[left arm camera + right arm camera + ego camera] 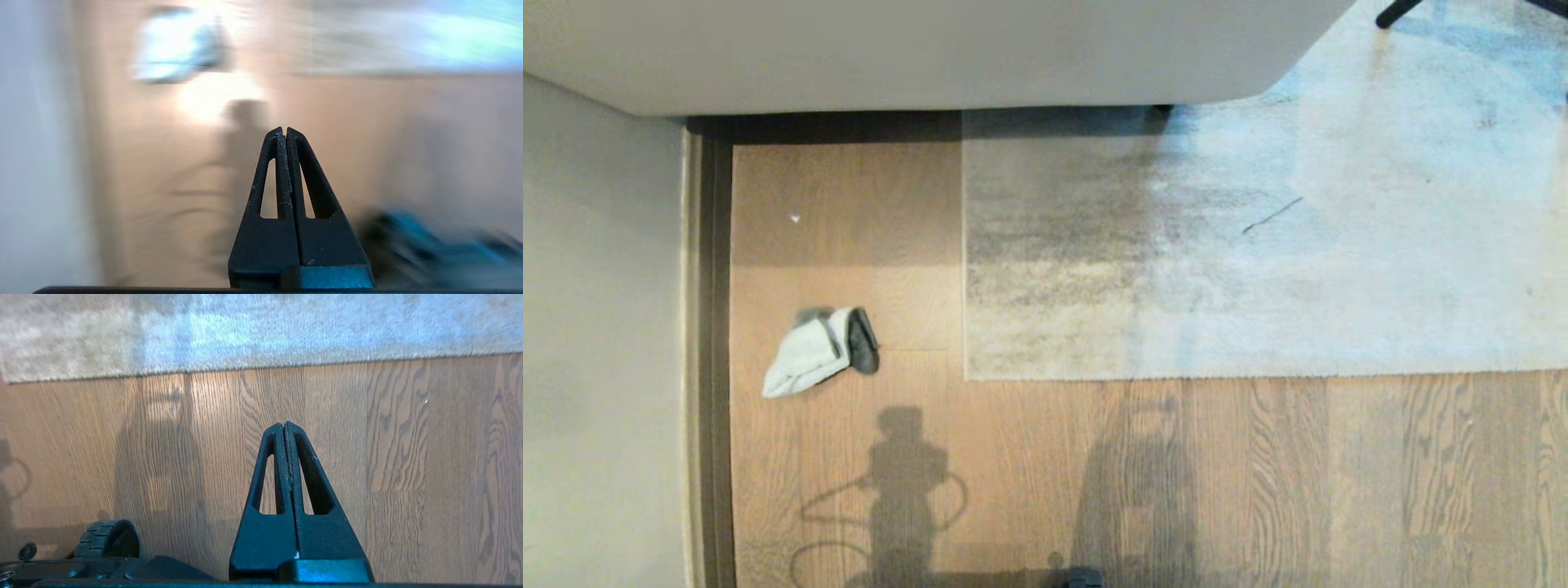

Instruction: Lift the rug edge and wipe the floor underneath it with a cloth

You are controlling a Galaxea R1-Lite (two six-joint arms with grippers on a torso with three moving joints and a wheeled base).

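Observation:
A pale grey mottled rug [1258, 245] lies flat on the wood-plank floor [1258, 474]. Its near edge [1217, 377] runs straight across, ending in a square corner [966, 378]. The same rug edge [253, 366] crosses the right wrist view. The cloth [818, 351], pale with a darker grey fold, lies crumpled on the floor left of the rug, near the skirting; it appears as a blurred pale patch [175, 45] in the left wrist view. My left gripper [284, 130] is shut and empty above bare floor. My right gripper [285, 424] is shut and empty too, short of the rug edge. Neither arm shows in the head view.
A dark skirting strip [715, 367] and a pale wall [600, 343] bound the floor on the left. A large white piece of furniture [915, 49] overhangs the rug's far side. My base's wheel [107, 539] sits near the right gripper.

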